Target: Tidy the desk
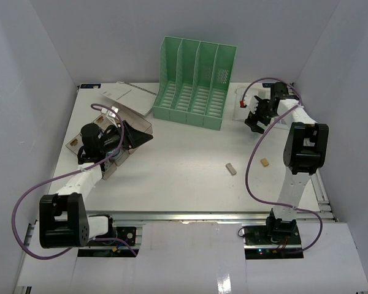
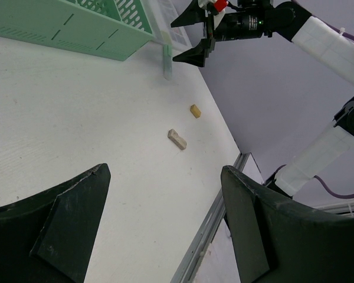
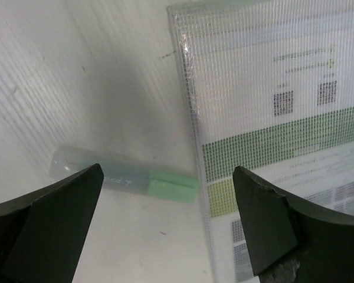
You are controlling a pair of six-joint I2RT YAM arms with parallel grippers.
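The desk is a large white tabletop with a metal rail along its front edge. My left gripper is open and empty, just right of the clear compartment box; in the left wrist view only bare desk lies between its fingers. My right gripper is open at the back right. In its wrist view it hangs over a green and clear pen-like stick that lies beside a mesh document pouch.
A green file rack stands at the back centre. Papers lie at the back left. A beige block and a small tan piece lie at right of centre, also in the left wrist view.
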